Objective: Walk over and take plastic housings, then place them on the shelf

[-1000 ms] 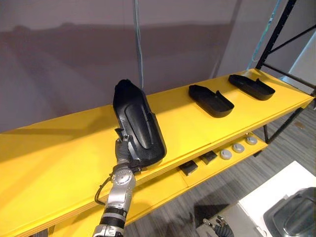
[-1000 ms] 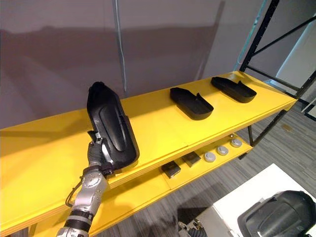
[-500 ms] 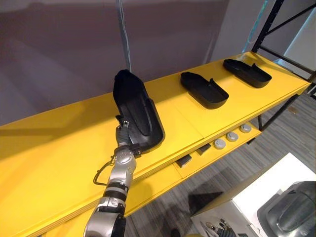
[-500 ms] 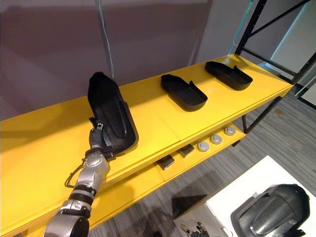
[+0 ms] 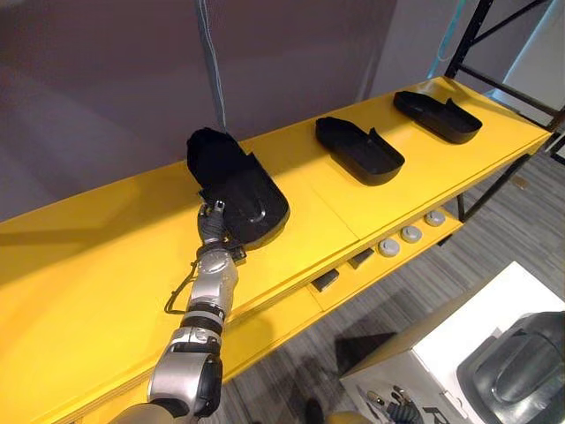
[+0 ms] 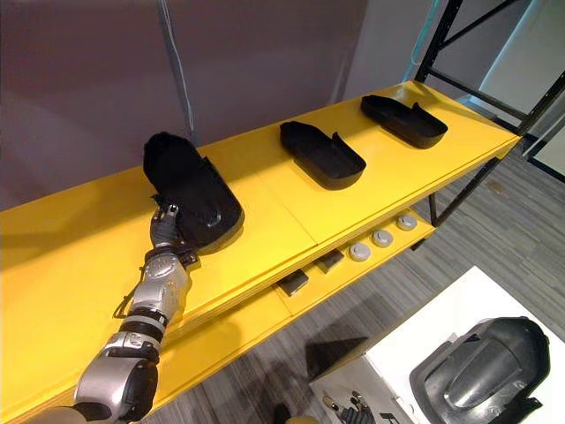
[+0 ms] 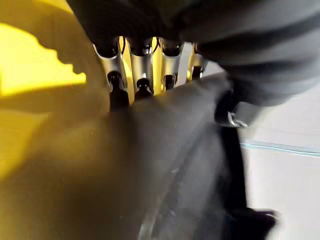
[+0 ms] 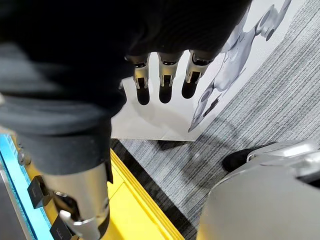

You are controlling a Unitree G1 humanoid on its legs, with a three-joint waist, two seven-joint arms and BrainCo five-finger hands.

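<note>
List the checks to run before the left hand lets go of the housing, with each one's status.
1. Grip of the left hand on the housing: ok, fingers curled on its near edge.
2. Support: ok, the housing is over the yellow shelf.
3. Lying flat: cannot tell, its underside is hidden.
4. Gap to the middle housing: ok, bare yellow between them.
5. Is the right hand out of the way: ok, open, hanging above the floor.
</note>
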